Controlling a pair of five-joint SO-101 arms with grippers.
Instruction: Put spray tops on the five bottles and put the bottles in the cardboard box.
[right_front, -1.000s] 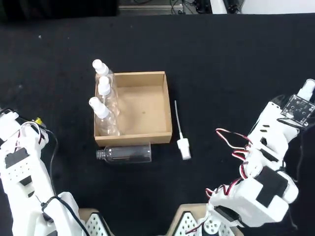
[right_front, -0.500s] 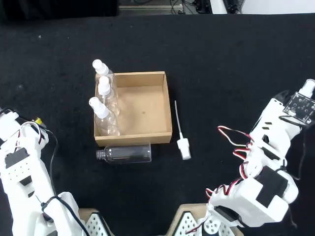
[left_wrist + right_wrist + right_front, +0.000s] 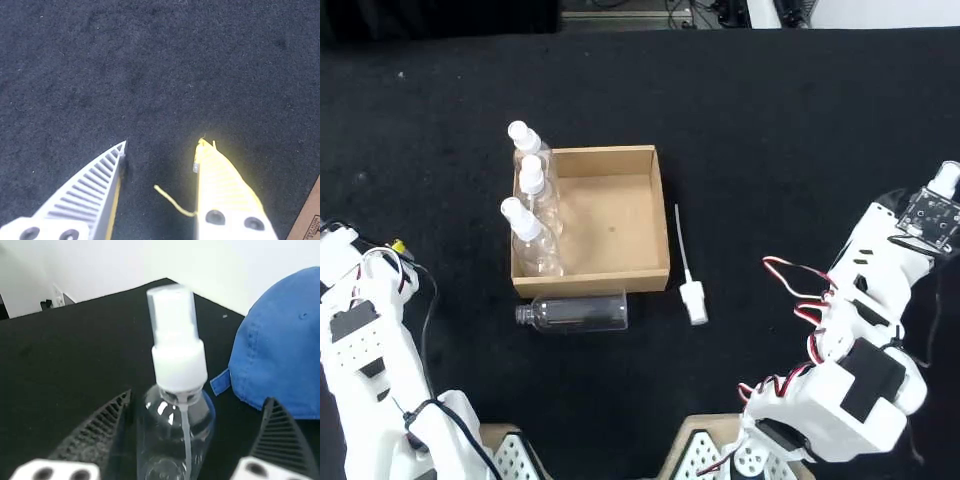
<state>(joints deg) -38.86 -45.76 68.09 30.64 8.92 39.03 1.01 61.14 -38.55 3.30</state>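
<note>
Your left gripper [image 3: 160, 145] hangs over bare black tabletop [image 3: 800, 120] near its left edge. Its jaws are spread apart with nothing between them, and a thin yellow strand [image 3: 172, 201] curls off the yellow finger. A corner of the cardboard box [image 3: 610, 225] shows just past that finger in the left wrist view.

The box sits left of the tabletop's middle. The three topped bottles [image 3: 532, 190] stand upright in a row against its left wall, and the rest of its floor is bare.

Just outside the box's near wall you have a bare bottle [image 3: 575, 313] lying on its side, parallel to that wall, with its open neck toward the left edge. The loose spray top [image 3: 695, 298] lies just off the box's right wall. Its white head is near the box's near right corner, and its thin dip tube runs along the wall toward the far edge.

At the tabletop's right edge, your right gripper [image 3: 197, 399] has its jaws apart on either side of the fifth bottle [image 3: 175, 440]. This clear bottle has a white spray top [image 3: 175, 340] on it. One dark jaw is just beside the bottle and the other stands well clear of it. A blue cap [image 3: 280, 355] lies beyond the bottle.
</note>
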